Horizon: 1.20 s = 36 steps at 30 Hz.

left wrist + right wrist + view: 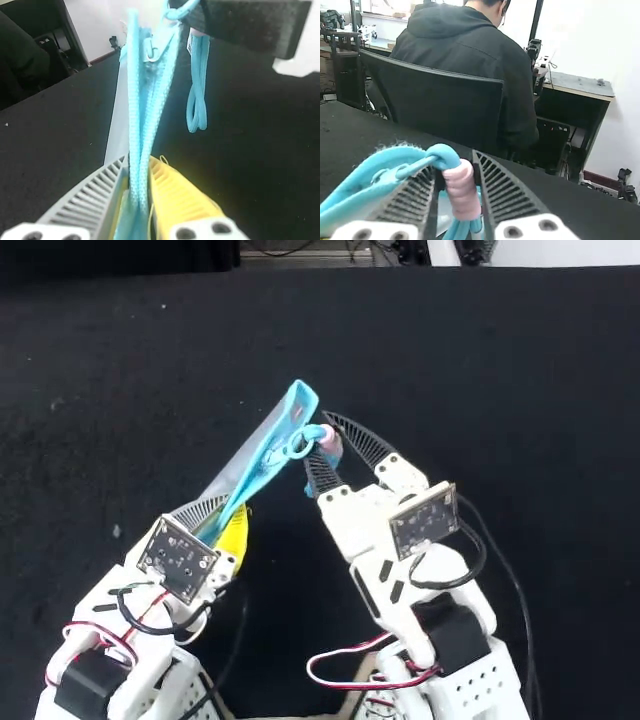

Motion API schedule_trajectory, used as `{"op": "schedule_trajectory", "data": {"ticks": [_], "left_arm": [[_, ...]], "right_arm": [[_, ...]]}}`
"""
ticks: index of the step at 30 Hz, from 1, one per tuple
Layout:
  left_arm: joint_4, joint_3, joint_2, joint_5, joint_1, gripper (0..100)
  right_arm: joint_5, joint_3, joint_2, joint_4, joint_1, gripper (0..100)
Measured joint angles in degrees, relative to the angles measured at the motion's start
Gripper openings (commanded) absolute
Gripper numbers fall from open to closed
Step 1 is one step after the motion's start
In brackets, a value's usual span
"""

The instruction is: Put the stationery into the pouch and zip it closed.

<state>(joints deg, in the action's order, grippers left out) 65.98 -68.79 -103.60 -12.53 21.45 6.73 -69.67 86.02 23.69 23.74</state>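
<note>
While the pouch (262, 455) stretched slantwise between the two arms over the black table (500, 370), the left gripper (226, 512) was clamped on its lower end. The right gripper (322, 450) pinched the pink zipper tab (460, 192) at the upper end. A blue cord loop (196, 100) dangled beside the zipper.

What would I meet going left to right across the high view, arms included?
Left gripper → blue pouch → pink pull tab → right arm's wrist board.
</note>
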Motion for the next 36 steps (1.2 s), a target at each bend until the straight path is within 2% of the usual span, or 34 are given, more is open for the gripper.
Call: {"op": "schedule_trajectory", "data": {"ticks": [13,24,30,36], "left_arm": [[0.0,0.0,0.0,0.0,0.0,3],[0.0,0.0,0.0,0.0,0.0,3],[0.0,0.0,0.0,0.0,0.0,3],[0.0,0.0,0.0,0.0,0.0,3]], "right_arm": [[-0.26,1.14,-0.79,0.0,-1.93,1.0],[-0.26,7.3,-12.92,0.0,-1.93,1.0],[-0.26,7.3,-13.54,-0.09,-5.98,1.0],[-0.26,7.3,-13.54,-0.09,-6.07,1.0]]}}
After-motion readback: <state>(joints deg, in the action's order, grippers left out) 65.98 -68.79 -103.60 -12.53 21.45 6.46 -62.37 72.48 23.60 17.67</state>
